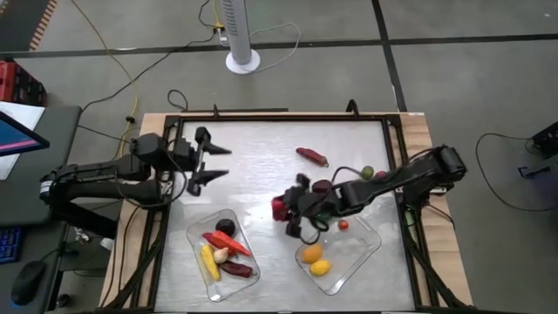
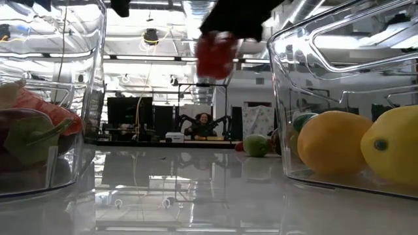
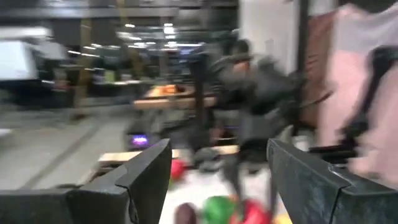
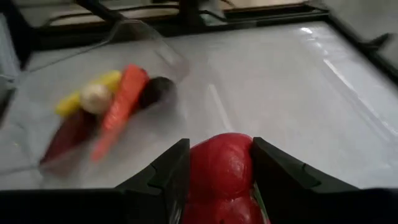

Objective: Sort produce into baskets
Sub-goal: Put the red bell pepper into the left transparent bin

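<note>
My right gripper is shut on a round red produce piece, held above the table between the two clear baskets; it also shows in the low view. The left basket holds a carrot, yellow corn, and pale and dark purple pieces. The right basket holds orange and yellow pieces and a small red one. A red chilli, a dark purple piece and a green piece lie on the table. My left gripper is open and empty at the table's far left. My right gripper pinches the red piece by its two opposite sides between its two fingers. The arm reaches in from the table's right side. The piece is lifted clear of the table.
A raised dark frame runs round the table top. A white fan base stands on the floor beyond the far edge. Bare table lies between the baskets and in the far middle.
</note>
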Robot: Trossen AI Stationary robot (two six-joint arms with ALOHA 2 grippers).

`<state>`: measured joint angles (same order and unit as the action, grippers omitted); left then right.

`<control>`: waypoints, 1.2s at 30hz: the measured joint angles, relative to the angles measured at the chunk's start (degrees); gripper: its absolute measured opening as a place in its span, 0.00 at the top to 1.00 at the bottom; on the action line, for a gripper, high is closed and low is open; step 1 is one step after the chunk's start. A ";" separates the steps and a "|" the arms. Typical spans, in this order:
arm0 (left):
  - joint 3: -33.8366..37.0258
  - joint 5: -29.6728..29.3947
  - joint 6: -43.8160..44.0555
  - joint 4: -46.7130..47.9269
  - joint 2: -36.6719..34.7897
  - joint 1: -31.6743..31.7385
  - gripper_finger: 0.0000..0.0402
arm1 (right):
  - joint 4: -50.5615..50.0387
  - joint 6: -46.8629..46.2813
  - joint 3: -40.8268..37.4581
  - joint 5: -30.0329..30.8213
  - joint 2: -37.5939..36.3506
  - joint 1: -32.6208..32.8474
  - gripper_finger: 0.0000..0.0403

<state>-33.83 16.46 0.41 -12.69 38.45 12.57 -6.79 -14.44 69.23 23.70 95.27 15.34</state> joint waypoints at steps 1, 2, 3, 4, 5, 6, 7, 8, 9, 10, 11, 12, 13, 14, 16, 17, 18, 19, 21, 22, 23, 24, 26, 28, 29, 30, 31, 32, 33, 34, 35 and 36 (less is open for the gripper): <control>0.00 1.31 1.34 -0.09 -0.45 -0.32 0.37 | 1.37 0.64 -0.02 -0.60 1.31 0.32 0.52; -0.01 2.20 2.52 -0.20 -1.14 -0.71 0.37 | 3.33 0.98 0.11 -1.46 2.82 0.37 0.52; -0.01 2.77 3.47 0.57 -2.14 -1.08 0.37 | 5.37 1.32 0.70 -2.61 4.06 0.37 0.52; 0.05 3.05 3.80 1.05 -2.96 -1.41 0.37 | 6.62 1.67 1.21 -3.45 5.06 0.37 0.52; -0.01 3.14 3.82 1.08 -3.68 -1.83 0.37 | 6.77 1.87 1.89 -4.58 6.04 0.37 0.52; -0.06 3.16 3.83 2.02 -4.81 -2.26 0.37 | 7.23 1.94 3.00 -5.63 6.93 0.31 0.52; -0.01 3.15 3.86 3.67 -6.18 -2.58 0.37 | 7.74 2.03 4.00 -6.29 7.51 0.30 0.52; 0.05 3.03 3.80 4.83 -7.23 -2.83 0.37 | 7.37 2.13 4.70 -6.80 8.06 0.30 0.52; 0.02 2.78 3.64 5.15 -7.99 -3.08 0.37 | 7.20 2.26 5.53 -7.27 8.60 0.32 0.52; -0.02 2.75 3.42 6.00 -9.32 -3.33 0.37 | 7.98 2.34 6.57 -7.93 9.08 0.30 0.52; 0.00 2.62 3.47 7.47 -10.55 -3.48 0.37 | 8.50 2.49 7.03 -8.31 9.19 0.47 0.52; 0.03 2.26 3.51 8.22 -11.27 -3.61 0.37 | 8.87 2.56 7.10 -8.91 9.19 0.57 0.52; -0.02 1.83 3.48 8.41 -11.97 -3.73 0.37 | 10.58 2.71 7.14 -9.35 9.15 0.67 0.52; -0.04 1.24 3.49 9.34 -12.99 -3.84 0.37 | 12.29 2.84 7.31 -9.74 9.15 0.72 0.52; 0.00 -0.22 3.38 10.80 -13.90 -3.93 0.37 | 13.86 2.98 7.36 -10.23 9.08 0.96 0.52; -0.02 -0.80 3.34 10.93 -14.27 -3.95 0.37 | 14.98 3.18 7.35 -10.31 9.08 1.14 0.52; -0.02 -1.27 3.32 11.73 -14.58 -3.95 0.37 | 16.05 3.66 7.35 -10.39 9.08 1.24 0.52; -0.02 -1.91 3.28 12.13 -14.51 -3.95 0.37 | 16.82 4.11 7.32 -10.56 9.10 1.35 0.52; -0.02 -2.91 3.05 12.20 -14.44 -3.95 0.37 | 18.95 4.48 7.34 -11.73 9.69 1.63 0.52; -0.02 -3.31 3.01 12.30 -14.29 -3.95 0.37 | 20.55 4.53 7.39 -12.77 10.21 1.62 0.52; -0.02 -3.77 2.96 12.20 -14.00 -3.95 0.37 | 21.47 5.10 7.38 -13.67 10.56 1.63 0.52; -0.02 -4.28 2.88 12.16 -13.77 -3.95 0.37 | 22.39 5.81 7.21 -14.74 11.08 1.86 0.52; -0.02 -5.27 2.78 12.18 -13.67 -3.95 0.37 | 27.94 6.38 7.30 -17.09 13.17 2.03 0.52; -0.02 -6.35 2.07 12.19 -13.58 -3.95 0.37 | 31.33 7.23 7.36 -18.65 15.00 2.06 0.52; -0.02 -6.73 1.91 12.18 -13.36 -3.95 0.37 | 32.84 7.32 7.80 -19.79 16.19 2.08 0.52; -0.02 -6.82 1.88 12.15 -13.33 -3.95 0.37 | 33.45 7.40 8.46 -21.08 17.30 1.96 0.52; -0.02 -6.83 1.90 12.22 -13.31 -3.95 0.37 | 33.24 7.43 9.16 -22.40 18.35 1.83 0.52; -0.02 -6.83 1.90 12.23 -13.17 -3.95 0.37 | 33.10 7.43 10.14 -23.75 19.56 1.58 0.52; -0.02 -6.82 1.90 12.20 -13.03 -3.95 0.37 | 33.12 7.46 11.33 -24.71 20.67 1.43 0.52; -0.02 -6.82 1.90 12.23 -12.95 -3.95 0.37 | 33.02 7.52 12.33 -25.47 21.51 1.36 0.52; -0.02 -6.82 1.90 12.24 -12.82 -3.95 0.37 | 32.43 7.61 13.40 -25.91 22.31 1.24 0.52; -0.02 -6.83 1.90 12.22 -12.69 -3.95 0.37 | 32.21 7.63 14.52 -26.21 23.16 1.06 0.52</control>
<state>-33.85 9.63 2.31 -0.47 25.76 8.62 25.42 -6.81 83.75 -2.51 118.43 16.39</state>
